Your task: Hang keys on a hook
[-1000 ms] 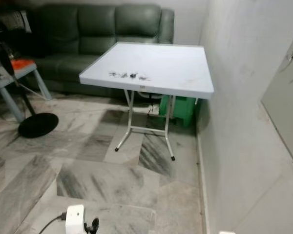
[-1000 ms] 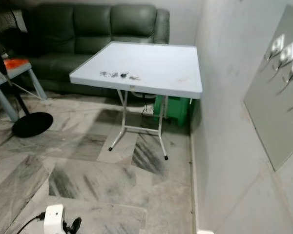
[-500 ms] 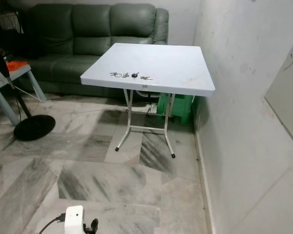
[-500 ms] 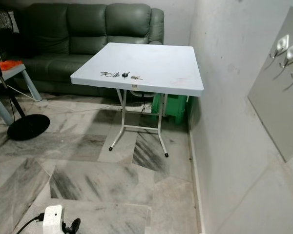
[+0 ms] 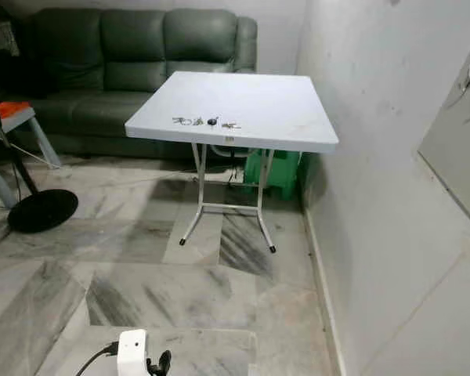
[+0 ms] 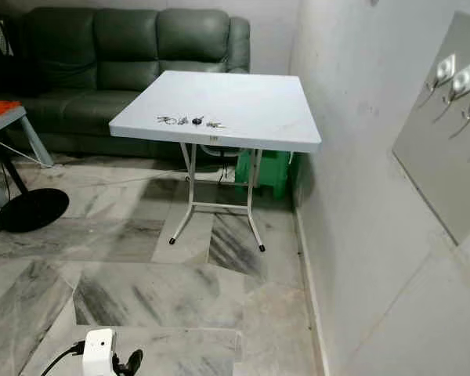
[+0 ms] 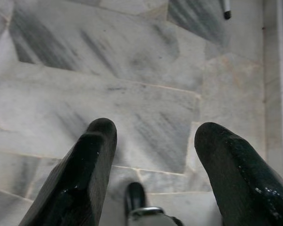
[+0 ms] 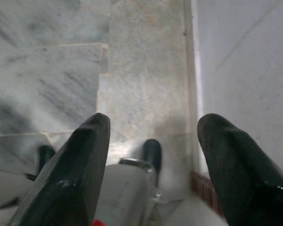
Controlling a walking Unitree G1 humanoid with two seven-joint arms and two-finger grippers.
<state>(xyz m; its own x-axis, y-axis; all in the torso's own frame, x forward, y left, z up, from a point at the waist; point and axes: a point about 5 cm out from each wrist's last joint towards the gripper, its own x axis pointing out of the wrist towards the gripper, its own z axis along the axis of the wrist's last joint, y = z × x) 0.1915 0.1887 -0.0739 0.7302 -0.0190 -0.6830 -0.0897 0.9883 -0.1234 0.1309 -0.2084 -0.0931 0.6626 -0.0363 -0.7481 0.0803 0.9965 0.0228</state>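
Keys [image 5: 206, 122] lie in a small cluster near the front edge of the white tabletop [image 5: 282, 110], well ahead of both claws. Left claw [image 7: 153, 136] and right claw [image 8: 153, 127] hang over the marble floor [image 5: 172, 282], fingers spread, empty. Hooks [image 6: 454, 82] sit on the right wall's grey panel.

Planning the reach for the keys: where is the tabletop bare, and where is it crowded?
The white table is bare across its back and wall-side right half. The only clutter is the keys, strung along the front edge left of centre. Both grippers hang over the floor.
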